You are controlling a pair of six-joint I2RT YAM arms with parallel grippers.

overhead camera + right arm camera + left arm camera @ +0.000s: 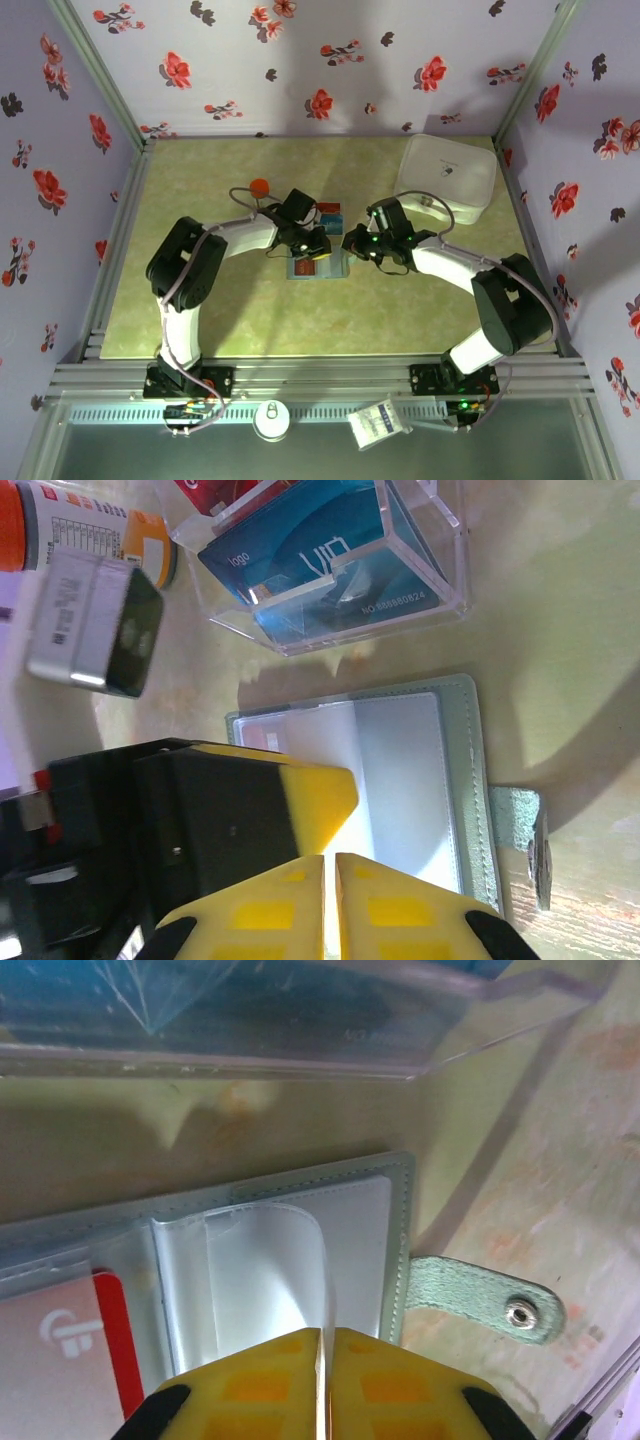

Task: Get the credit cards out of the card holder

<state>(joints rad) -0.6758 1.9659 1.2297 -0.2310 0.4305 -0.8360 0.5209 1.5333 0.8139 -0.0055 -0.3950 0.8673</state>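
- Left gripper (322, 1385): fingers pressed together at a clear sleeve of the open card holder (360, 1230), with the red card (118, 1350) in its pocket.
- Right gripper (330, 905): fingers slightly open, over the holder beside the clear box (345, 615).
- Both arms bend inward.

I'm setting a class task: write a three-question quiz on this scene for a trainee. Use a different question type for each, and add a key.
1. True or false: the card holder lies open, with its clear sleeves showing.
2. Where is the blue card? A) in the clear box; B) in a sleeve of the card holder; C) under the card holder.
3. Fill in: in the left wrist view, the sleeved card in the card holder is coloured ___.

Key: 1 true; 2 A; 3 red.
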